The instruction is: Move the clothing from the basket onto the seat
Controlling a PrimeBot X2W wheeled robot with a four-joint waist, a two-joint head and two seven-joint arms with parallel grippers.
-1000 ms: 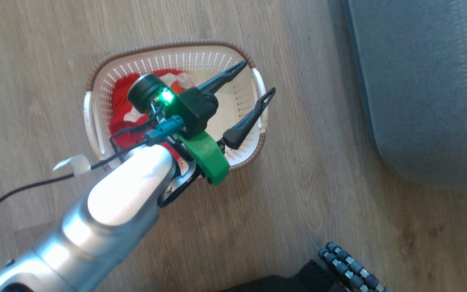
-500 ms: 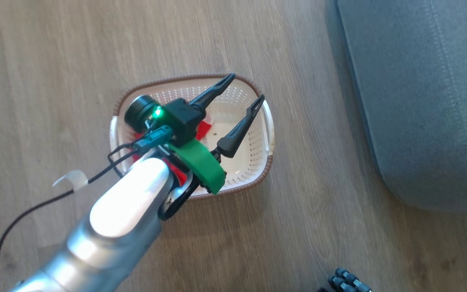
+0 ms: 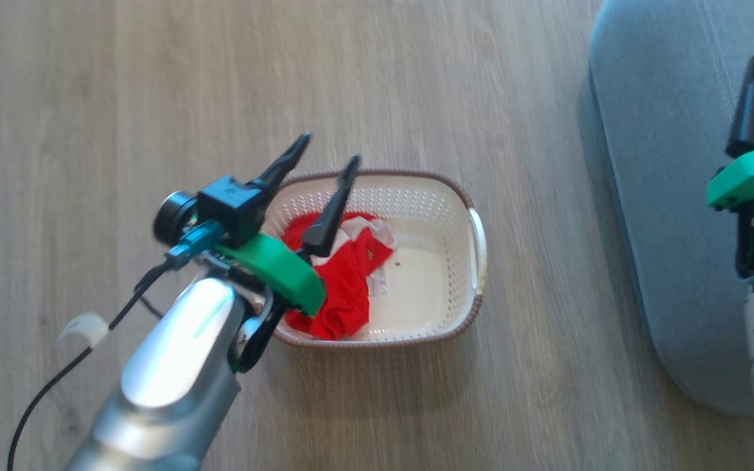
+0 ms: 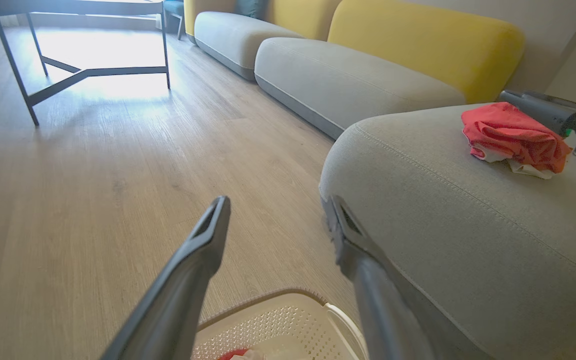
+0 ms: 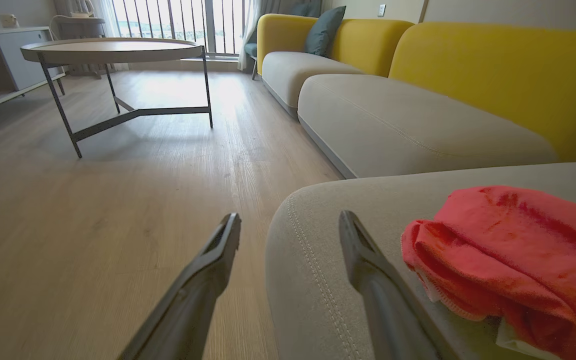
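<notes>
The cream basket [image 3: 475,229] stands on the wood floor, with red clothing [image 3: 344,281] with white stripes heaped in its left half. My left gripper [image 3: 328,150] hangs open and empty over the basket's far left rim. In the left wrist view the left gripper [image 4: 279,202] points past the basket rim [image 4: 268,296] at the floor and the grey seat [image 4: 443,215]. A red garment [image 4: 513,135] with a pale piece under it lies on the seat. My right gripper [image 5: 289,217] is open and empty at the seat's corner [image 5: 328,200], left of that garment [image 5: 508,250].
A metal-legged coffee table [image 5: 113,50] stands across the floor. More grey cushions [image 5: 408,125] with yellow backs [image 5: 498,65] line the wall. A black cable [image 3: 56,386] trails from my left arm. A label sticker [image 3: 380,281] lies on the basket floor.
The head camera has shifted. My left gripper now stands over the basket's left end, uncovering the red clothing. My right arm has come into view over the seat.
</notes>
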